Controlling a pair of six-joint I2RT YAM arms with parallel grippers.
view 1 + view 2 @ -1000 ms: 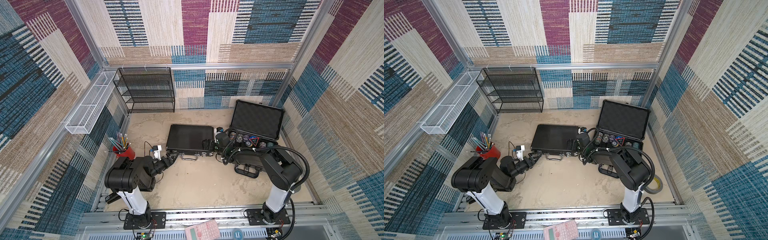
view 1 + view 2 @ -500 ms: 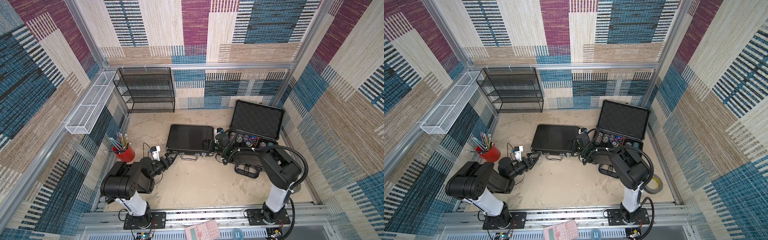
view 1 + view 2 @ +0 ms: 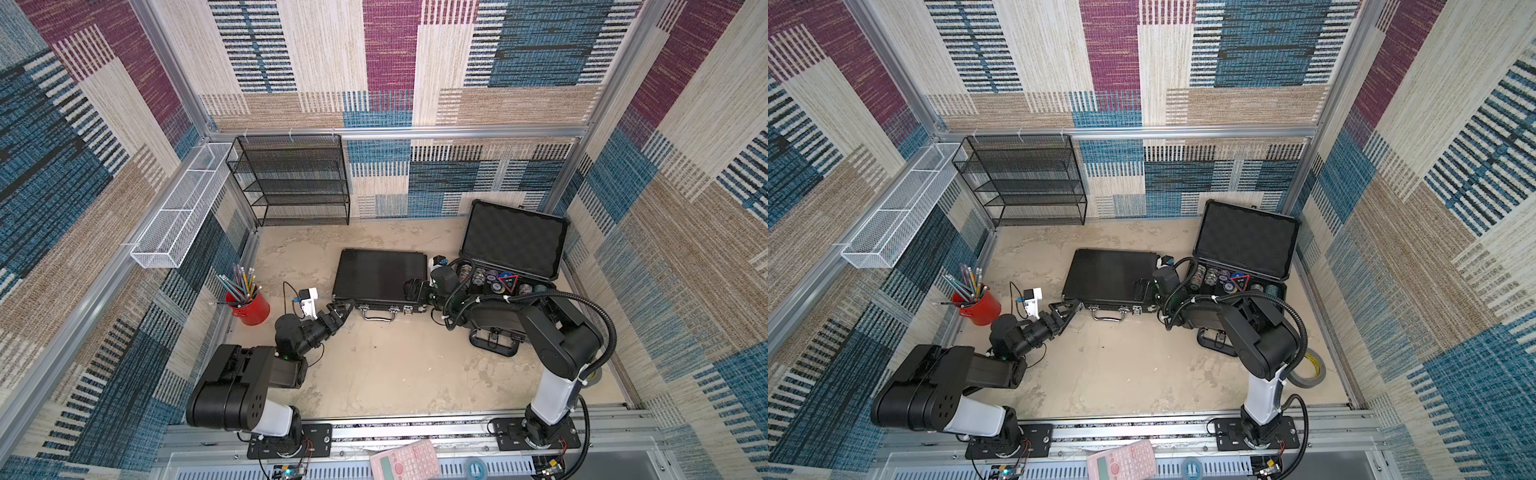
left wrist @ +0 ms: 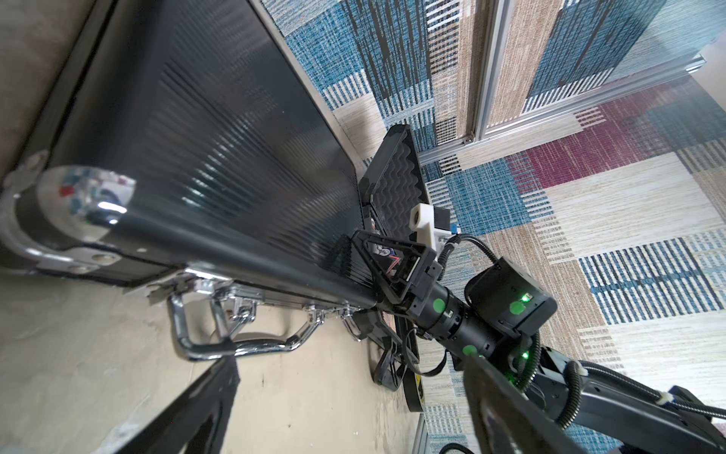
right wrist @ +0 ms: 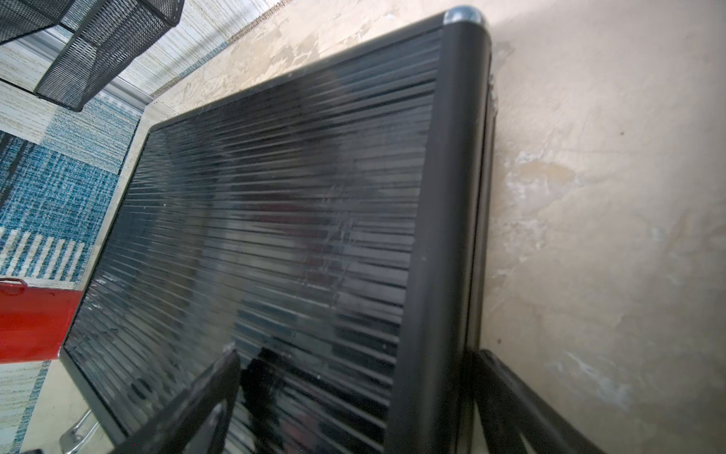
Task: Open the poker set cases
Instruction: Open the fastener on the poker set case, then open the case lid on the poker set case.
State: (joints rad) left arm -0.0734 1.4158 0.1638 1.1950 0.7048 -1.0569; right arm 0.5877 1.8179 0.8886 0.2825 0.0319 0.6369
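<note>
The slim black case (image 3: 1106, 274) lies flat and shut midway across the desk (image 3: 1121, 374), with its handle (image 3: 1108, 316) toward the front edge. The thicker case (image 3: 1250, 259) stands open near the right edge, lid (image 3: 1246, 237) upright, chips (image 3: 1210, 276) visible inside. The left gripper (image 3: 1074, 305), jaws spread, is at the slim black case's front left corner. The right gripper (image 3: 1142, 291) is at its front right corner.

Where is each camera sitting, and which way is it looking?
Top views: high above the robot's bases, looking down at the floor; both arms, left gripper, right gripper, shut black case, open black case.
Left wrist: low on the left arm, looking along the black case's handle side; own fingers and the right gripper show.
Right wrist: on the right arm, looking across the black case's ribbed lid toward the red cup; own fingers.
Shared: every view shows the black case.
</note>
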